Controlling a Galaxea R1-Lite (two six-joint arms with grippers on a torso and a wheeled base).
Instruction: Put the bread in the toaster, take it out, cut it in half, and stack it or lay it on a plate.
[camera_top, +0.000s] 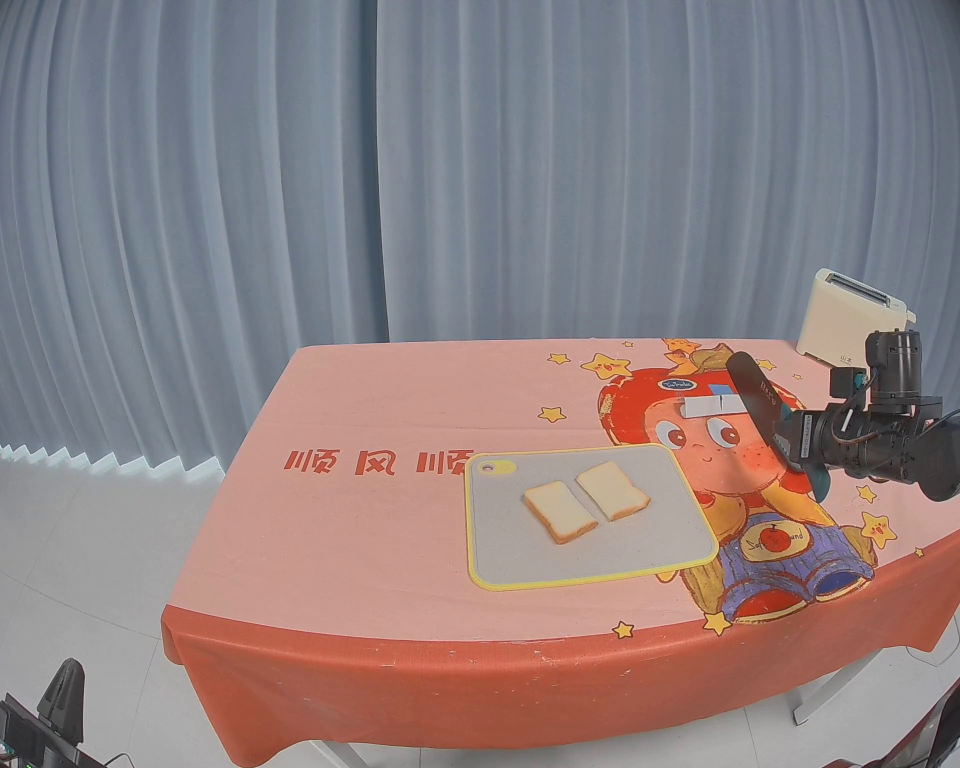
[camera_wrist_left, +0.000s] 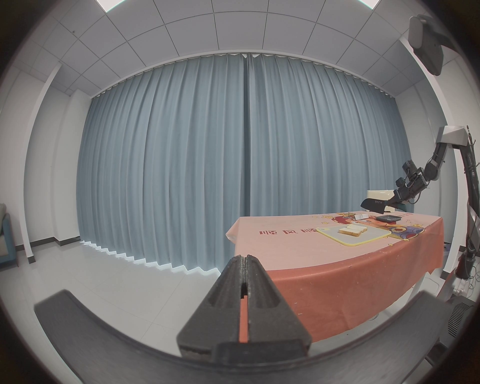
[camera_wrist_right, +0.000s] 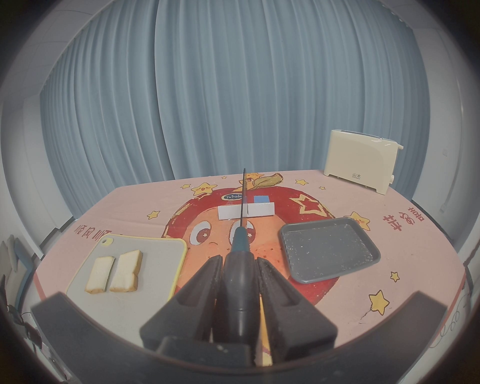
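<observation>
I have the right gripper (camera_wrist_right: 239, 262) in the air just off the right side of the cutting board (camera_top: 500, 545), its fingers clamped on the handle of the knife (camera_wrist_right: 240, 235). The two bread halves (camera_top: 560, 510) lie side by side near the middle of the board, the grey tray (camera_wrist_right: 325, 247) sits on the surface (camera_top: 380, 540) to the board's right, and the toaster (camera_top: 850, 318) stands well beyond the board at the far right corner. My left gripper (camera_wrist_left: 243, 265) hangs well off to the board's left, a little above the height of the surface, its fingers pressed together on nothing.
</observation>
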